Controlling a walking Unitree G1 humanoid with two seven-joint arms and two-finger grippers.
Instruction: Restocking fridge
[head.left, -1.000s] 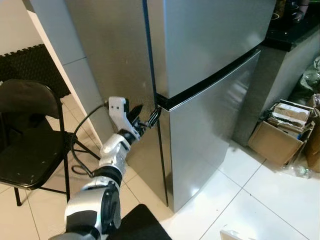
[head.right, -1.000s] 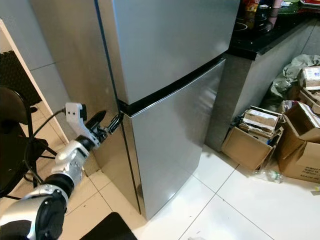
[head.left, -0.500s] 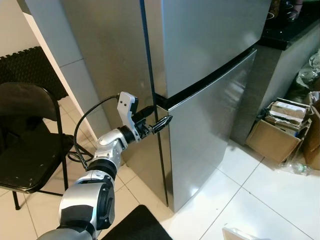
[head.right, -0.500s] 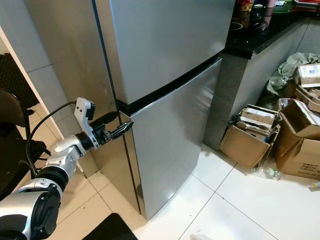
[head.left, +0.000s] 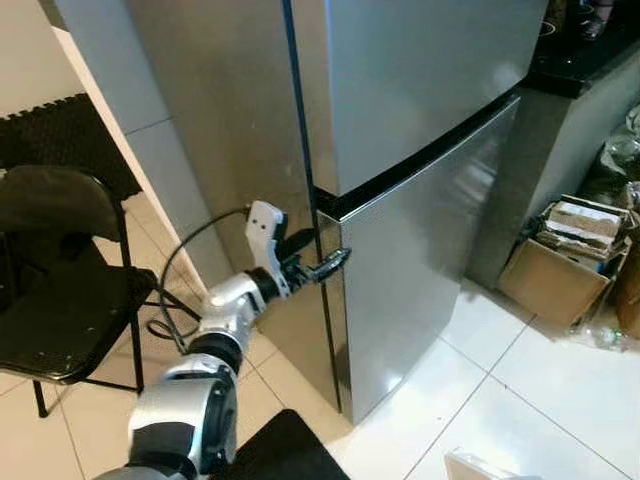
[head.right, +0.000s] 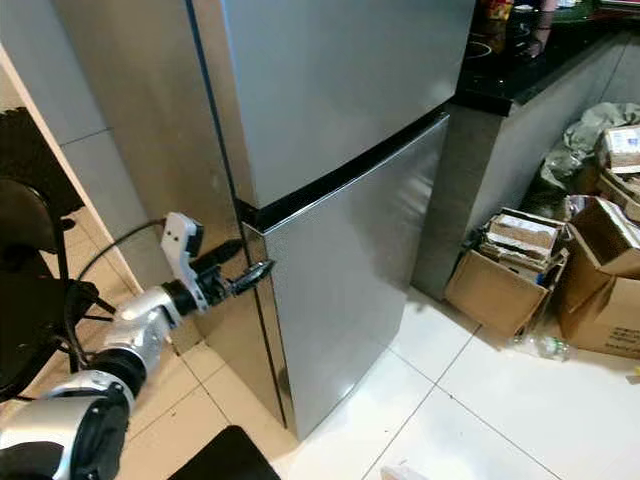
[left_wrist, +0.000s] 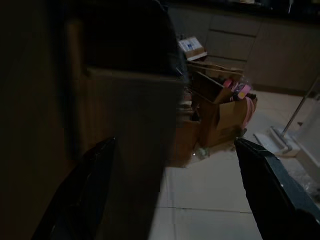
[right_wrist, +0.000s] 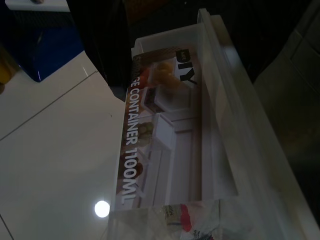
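Observation:
A tall stainless-steel fridge (head.left: 420, 110) stands before me with both doors shut; a black seam (head.left: 430, 155) parts the upper door from the lower door (head.left: 410, 270). My left gripper (head.left: 322, 256) is open at the left edge of the lower door, just under the seam, one finger in front of the door face and the other by the side wall. In the left wrist view the fingers (left_wrist: 82, 200) are spread wide around the door's edge. The right wrist view looks at a clear plastic container (right_wrist: 175, 150) labelled 1100ML, very close.
A black folding chair (head.left: 60, 290) stands to my left beside the fridge. Cardboard boxes (head.right: 510, 265) and a plastic bottle (head.right: 540, 347) lie on the white tiles at the right, under a dark counter (head.right: 530, 70). A black mat (head.left: 280, 450) lies at my feet.
My left gripper has turned and slid from the black seam forward and slightly down onto the lower door's left edge. The camera has shifted a little.

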